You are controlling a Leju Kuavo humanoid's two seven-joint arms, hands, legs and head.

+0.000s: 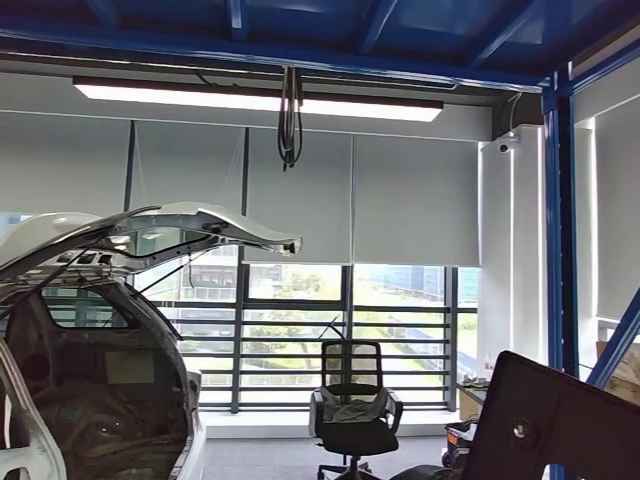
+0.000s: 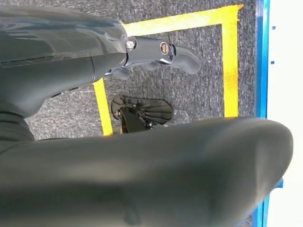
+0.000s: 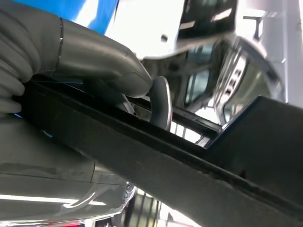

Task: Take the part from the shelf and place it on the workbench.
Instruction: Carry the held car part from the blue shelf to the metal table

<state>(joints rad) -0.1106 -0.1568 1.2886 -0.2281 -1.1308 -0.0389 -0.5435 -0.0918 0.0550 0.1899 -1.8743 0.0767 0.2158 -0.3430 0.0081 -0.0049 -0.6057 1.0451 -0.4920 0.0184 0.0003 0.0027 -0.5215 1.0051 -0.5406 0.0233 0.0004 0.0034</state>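
The part is a large flat black panel, held up at the lower right of the head view with one corner raised. In the right wrist view its dark edge runs across the picture, and my right hand grips it, the thick grey thumb pressed on top of the edge. My left hand hangs over grey carpet, fingers stretched out with nothing in them.
A white car with its tailgate raised stands at the left. A black office chair sits before the railed window. Blue steel posts rise at the right. Yellow tape lines mark the carpet below my left hand.
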